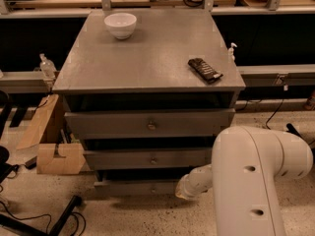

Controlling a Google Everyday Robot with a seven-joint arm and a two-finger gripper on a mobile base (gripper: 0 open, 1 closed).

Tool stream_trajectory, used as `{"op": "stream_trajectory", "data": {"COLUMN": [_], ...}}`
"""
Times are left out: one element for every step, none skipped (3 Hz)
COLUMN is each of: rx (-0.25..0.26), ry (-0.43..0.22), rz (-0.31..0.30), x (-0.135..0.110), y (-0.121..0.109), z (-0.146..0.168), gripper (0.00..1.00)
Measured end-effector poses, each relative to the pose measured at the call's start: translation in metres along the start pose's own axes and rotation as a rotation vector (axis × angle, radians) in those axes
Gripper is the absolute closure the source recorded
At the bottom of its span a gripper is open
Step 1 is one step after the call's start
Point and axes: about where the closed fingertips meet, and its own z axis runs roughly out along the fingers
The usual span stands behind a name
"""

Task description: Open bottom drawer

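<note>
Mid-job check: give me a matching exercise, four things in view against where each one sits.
Things
1. white bowl
2. dark packet
3. gripper
4. cardboard box

Places
A. on the floor, left of the cabinet
B. cabinet top, back left
C. low, by the right end of the bottom drawer front
D. cabinet top, near the right edge

Pairs: 1-B, 2-D, 3-C, 4-A

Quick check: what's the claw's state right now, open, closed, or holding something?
The claw: state cannot be told; it sits low against the right part of the bottom drawer front.
</note>
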Motion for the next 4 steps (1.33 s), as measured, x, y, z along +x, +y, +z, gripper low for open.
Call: {"op": "stream_trajectory", "data": {"rx": [0.006,0.061,0.127,0.143], "ry": [0.008,0.029,0.058,0.061], "rz": [0.0,0.002,-0.012,-0.02], "x": [0.0,0.002,0.006,0.005], "y": [-0.002,-0.021,-0.047,-0.053], "z": [-0.001,0.004,0.016,0.017], "gripper": [0.0,0.0,0.0,0.0]}}
